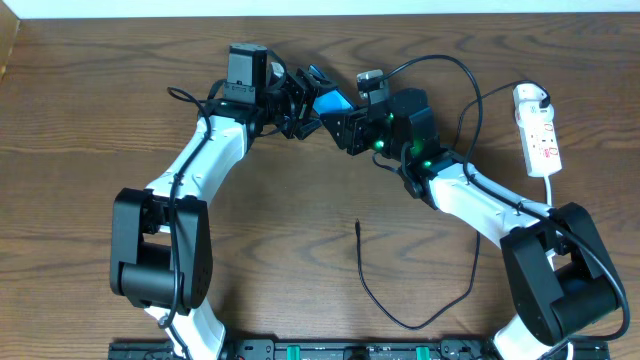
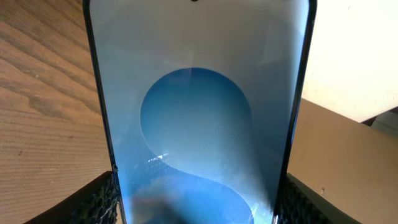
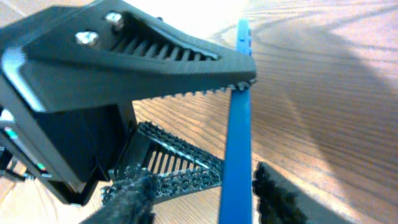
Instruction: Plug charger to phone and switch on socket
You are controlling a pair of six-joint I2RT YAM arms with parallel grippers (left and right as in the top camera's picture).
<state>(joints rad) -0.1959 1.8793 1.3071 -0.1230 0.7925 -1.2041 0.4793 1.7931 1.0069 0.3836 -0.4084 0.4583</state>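
Tabletop [image 1: 90, 130]: brown wood. Both arms reach in to meet above the middle of its far edge.

Socket [image 1: 541, 135]: white strip lying along the right edge, towards the far right corner. The white adapter [image 1: 531, 97] is at its far end, and nothing is near the switches.

Phone [image 1: 331, 101]: up off the wood between the two grippers, over the far middle of the tabletop, with its blue screen lit.

Left gripper [image 2: 200, 202]: clamped on the phone. Its ribbed pads [image 2: 102, 199] press on the two long edges, and the screen fills its wrist view.

Right gripper [image 3: 208, 196]: its fingers stand either side of the phone's thin edge. One looks just beside the edge, while the other shows a gap. I'd call it parted and not pinching, though that view is cramped and partly blurred.

Charger [image 1: 361, 265]: thin black cable curling across the near half of the tabletop, then running up behind the right arm towards the socket.

Plug tip [image 1: 358, 224]: lying loose near the middle of the tabletop, well apart from the phone and both grippers. Nothing is plugged in yet.

Biggest risk: the phone could slip or twist in this hand-over if one gripper lets go before the other has a firm hold. It is in the air and would drop to the wood.

Next risk: the right arm could drag the cable, which runs close behind it, and flick the tip away.

Smallest risk: the tip is tiny, so a slightly off pinch could leave it skewed for the port.
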